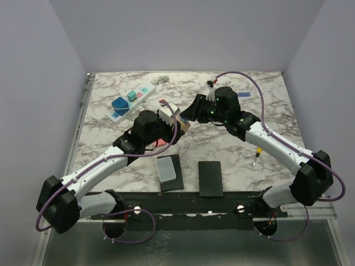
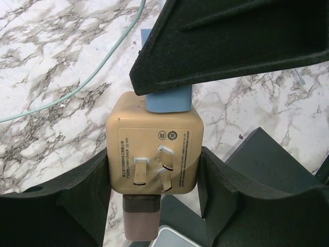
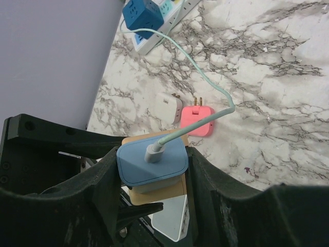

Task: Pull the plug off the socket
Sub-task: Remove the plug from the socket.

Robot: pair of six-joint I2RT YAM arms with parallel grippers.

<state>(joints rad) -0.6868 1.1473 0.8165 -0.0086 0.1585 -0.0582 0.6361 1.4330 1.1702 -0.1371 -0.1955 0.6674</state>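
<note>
Left hand is clamping the tan cube socket above the worktop; right hand is gripping the blue plug, which is sitting seated in it. Pulling them apart is not yet done.

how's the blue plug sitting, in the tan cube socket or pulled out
In. From the left wrist, the blue plug sits flush on the tan cube socket, no gap or prongs showing.

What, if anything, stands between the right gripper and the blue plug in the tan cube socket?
Nothing visible: the right gripper grips the blue plug directly, and the left gripper clamps the tan cube socket.
</note>
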